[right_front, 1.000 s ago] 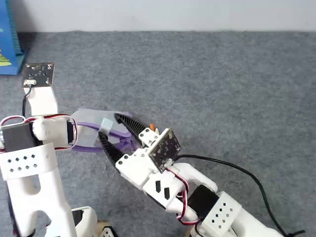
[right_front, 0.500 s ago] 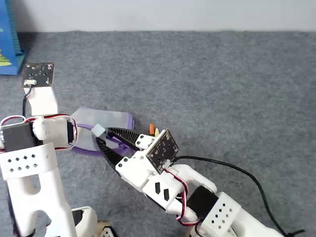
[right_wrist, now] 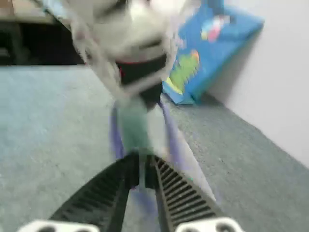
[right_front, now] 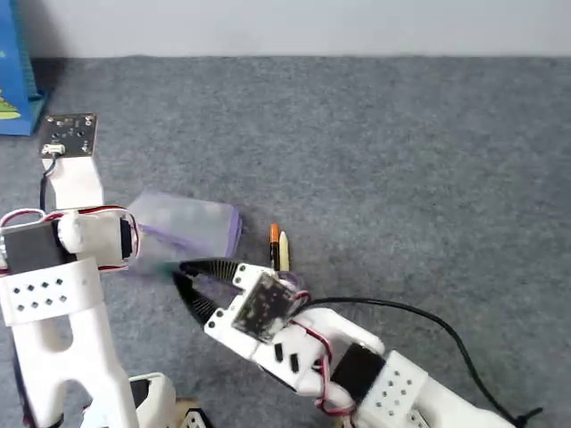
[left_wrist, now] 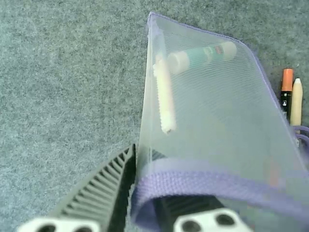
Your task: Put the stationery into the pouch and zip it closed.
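The translucent pouch (right_front: 189, 225) with purple trim is held with its mouth off the grey carpet beside my left arm. In the left wrist view the pouch (left_wrist: 207, 111) holds a green-labelled glue stick (left_wrist: 203, 55) and a white stick (left_wrist: 164, 94). My left gripper (left_wrist: 145, 179) is shut on the pouch's purple edge (left_wrist: 203, 186). My right gripper (right_front: 181, 272) is raised at the pouch's near edge, shut. In the blurred right wrist view its fingertips (right_wrist: 141, 166) meet beside the blue-green block. An orange marker (right_front: 274, 242) and a cream pencil (right_front: 284, 250) lie on the carpet just right of the pouch.
A blue box (right_front: 13, 80) stands at the far left against the pale wall. My left arm's white body (right_front: 53, 294) fills the near left corner. A black cable (right_front: 428, 312) trails right from my right arm. Open carpet stretches to the right and back.
My right gripper closed and drew back toward the table's near-left side, leaving the blue-green block at the pouch's mouth. The marker and pencil became uncovered. The left arm stayed put.
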Robot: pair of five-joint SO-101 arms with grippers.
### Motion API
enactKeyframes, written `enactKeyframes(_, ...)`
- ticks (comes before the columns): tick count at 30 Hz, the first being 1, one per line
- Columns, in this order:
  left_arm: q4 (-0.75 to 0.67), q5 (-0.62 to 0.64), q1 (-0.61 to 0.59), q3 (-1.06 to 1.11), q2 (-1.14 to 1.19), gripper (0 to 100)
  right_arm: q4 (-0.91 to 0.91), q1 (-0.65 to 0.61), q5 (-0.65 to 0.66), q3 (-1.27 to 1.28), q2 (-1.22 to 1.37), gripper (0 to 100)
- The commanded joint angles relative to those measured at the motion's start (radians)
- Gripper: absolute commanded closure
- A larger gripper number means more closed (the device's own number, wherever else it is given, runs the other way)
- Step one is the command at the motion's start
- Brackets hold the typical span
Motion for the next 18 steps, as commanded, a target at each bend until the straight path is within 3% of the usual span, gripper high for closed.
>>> enactKeyframes(1,0.015,0.005,0.002,-0.027,-0.017,99,-0.142,0.091,0.034,-0.002,-0.013,99.1)
enactKeyframes(5,0.015,0.005,0.0,-0.027,-0.017,99,-0.248,0.139,0.034,-0.002,-0.013,99.1)
enactKeyframes(9,0.015,0.005,-0.002,-0.027,-0.017,99,-0.203,0.137,0.032,-0.002,-0.022,99.1)
enactKeyframes(14,0.015,0.005,-0.005,-0.025,-0.017,99,-0.01,0.151,0.023,-0.028,-0.024,99.1)
enactKeyframes(18,0.015,0.005,-0.041,-0.025,-0.017,99,0.251,0.222,-0.158,-0.094,-0.021,99.0)
